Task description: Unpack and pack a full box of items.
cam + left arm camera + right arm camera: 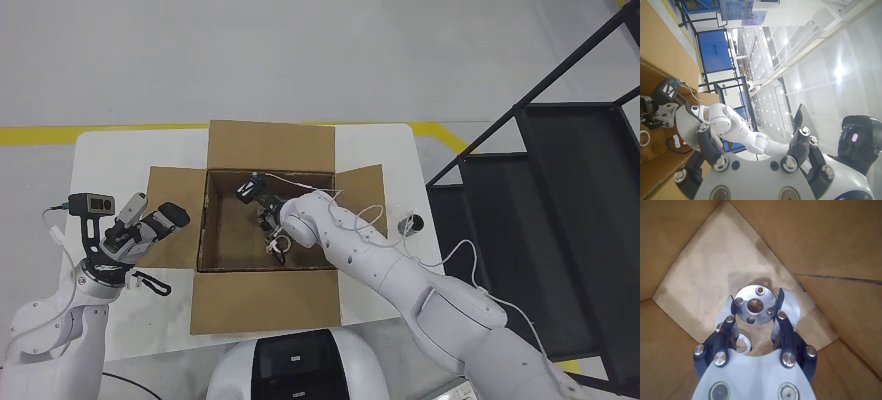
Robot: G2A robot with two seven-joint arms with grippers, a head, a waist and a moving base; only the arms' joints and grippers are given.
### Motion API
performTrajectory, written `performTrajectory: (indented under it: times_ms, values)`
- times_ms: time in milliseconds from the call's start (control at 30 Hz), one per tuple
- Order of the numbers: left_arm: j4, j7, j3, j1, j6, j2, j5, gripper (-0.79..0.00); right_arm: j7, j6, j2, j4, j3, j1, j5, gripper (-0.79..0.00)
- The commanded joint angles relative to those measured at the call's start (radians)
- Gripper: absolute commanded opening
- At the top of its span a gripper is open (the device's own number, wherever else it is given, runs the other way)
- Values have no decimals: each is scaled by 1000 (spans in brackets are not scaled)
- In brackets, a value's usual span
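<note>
Steel, round and drilled with four holes, the flange (742, 311) is inside the brown cardboard box (268, 145) at the middle of the white table (110, 160). The right gripper (756, 304) pinches it rim to rim, jaws narrowed onto it. It is best lifted straight up, slowly, clear of the box walls and the small silver ring (743, 344) on the box floor nearby. The left gripper (152, 224) hovers near the table's left edge, jaws wide and empty
</note>
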Motion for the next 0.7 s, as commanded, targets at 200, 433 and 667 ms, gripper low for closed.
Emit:
performTrajectory:
  times_ms: [200, 433, 667]
  values:
    - [0, 0, 0, 0, 0, 0, 0, 0, 78, -11, 82, -323, 114, -137, -124, -785]
    - [0, 0, 0, 0, 0, 0, 0, 0, 130, -122, 152, -659, 246, -296, -213, -785]
    - [0, 0, 0, 0, 0, 0, 0, 0, 117, -212, 205, -936, 403, -482, -216, -785]
